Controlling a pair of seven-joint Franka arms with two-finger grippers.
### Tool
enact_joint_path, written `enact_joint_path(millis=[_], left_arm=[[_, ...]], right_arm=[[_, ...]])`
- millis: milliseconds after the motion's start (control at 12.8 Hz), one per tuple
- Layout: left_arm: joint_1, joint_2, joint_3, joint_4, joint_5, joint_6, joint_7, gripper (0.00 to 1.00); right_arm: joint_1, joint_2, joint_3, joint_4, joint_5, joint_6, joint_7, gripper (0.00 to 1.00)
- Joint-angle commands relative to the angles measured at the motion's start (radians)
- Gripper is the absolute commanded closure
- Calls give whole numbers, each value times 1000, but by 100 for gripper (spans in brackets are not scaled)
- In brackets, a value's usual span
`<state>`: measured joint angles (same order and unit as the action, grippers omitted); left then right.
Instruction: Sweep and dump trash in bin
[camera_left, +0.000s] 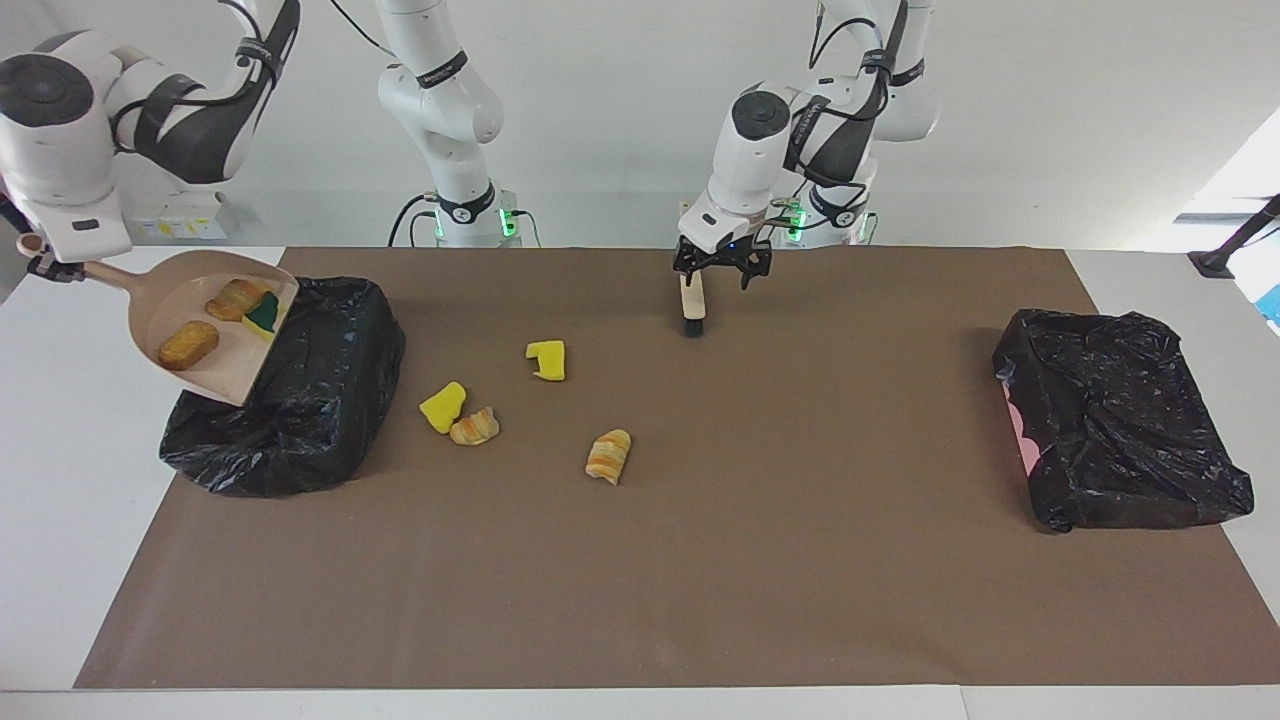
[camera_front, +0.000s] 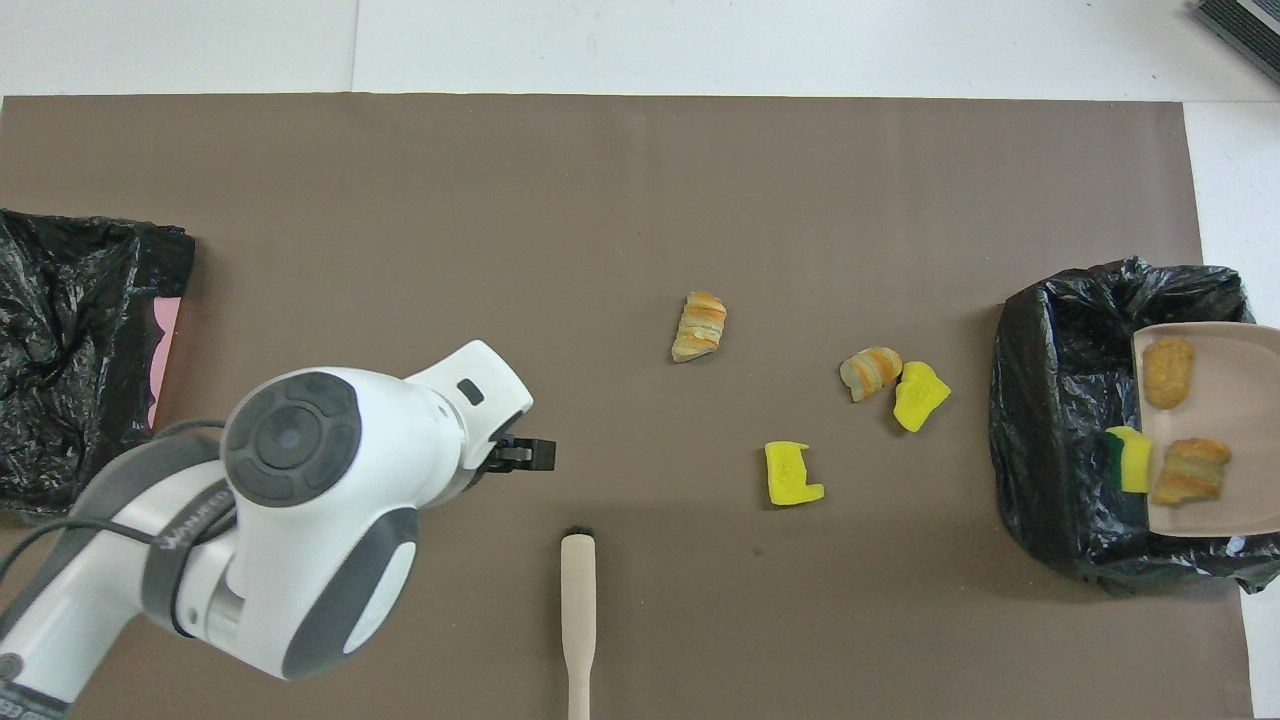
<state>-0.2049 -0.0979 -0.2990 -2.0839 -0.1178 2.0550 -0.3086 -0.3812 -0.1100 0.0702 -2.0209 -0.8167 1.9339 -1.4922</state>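
My right gripper (camera_left: 45, 266) is shut on the handle of the beige dustpan (camera_left: 215, 325), which hangs tilted over the black-lined bin (camera_left: 300, 400). In the pan lie a bread roll (camera_left: 188, 344), a croissant (camera_left: 238, 298) and a green-sided sponge (camera_left: 262, 315). More trash lies on the mat beside the bin: two yellow sponge chunks (camera_left: 547, 360) (camera_left: 442, 407) and two croissants (camera_left: 474, 427) (camera_left: 609, 456). My left gripper (camera_left: 722, 270) hangs open high up, to the left of the brush (camera_left: 692, 305), which lies flat on the mat (camera_front: 578, 610).
A second bin wrapped in a black bag (camera_left: 1120, 430) stands at the left arm's end of the table. The brown mat (camera_left: 800, 560) covers most of the tabletop, with white table (camera_left: 80, 450) around it.
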Motion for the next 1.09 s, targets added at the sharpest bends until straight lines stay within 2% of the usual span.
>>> enact_joint_path(millis=[0, 234, 469, 703, 938, 1016], left_arm=[[-24, 17, 98, 129, 96, -110, 124, 0], [-25, 18, 197, 244, 177, -146, 196, 0], [-22, 47, 274, 419, 170, -329, 382, 0], [37, 69, 287, 525, 178, -447, 477, 0], [51, 109, 291, 662, 176, -574, 479, 0], [71, 118, 288, 677, 175, -585, 479, 0]], right_arm=[[-41, -66, -10, -38, -64, 39, -31, 100], [-53, -109, -10, -36, -62, 27, -59, 100], [-30, -114, -1, -12, -20, 17, -51, 100], [7, -106, 0, -7, 161, 17, -45, 100], [45, -97, 2, -9, 347, -1, -42, 100], [62, -83, 2, -9, 400, -15, -27, 100]])
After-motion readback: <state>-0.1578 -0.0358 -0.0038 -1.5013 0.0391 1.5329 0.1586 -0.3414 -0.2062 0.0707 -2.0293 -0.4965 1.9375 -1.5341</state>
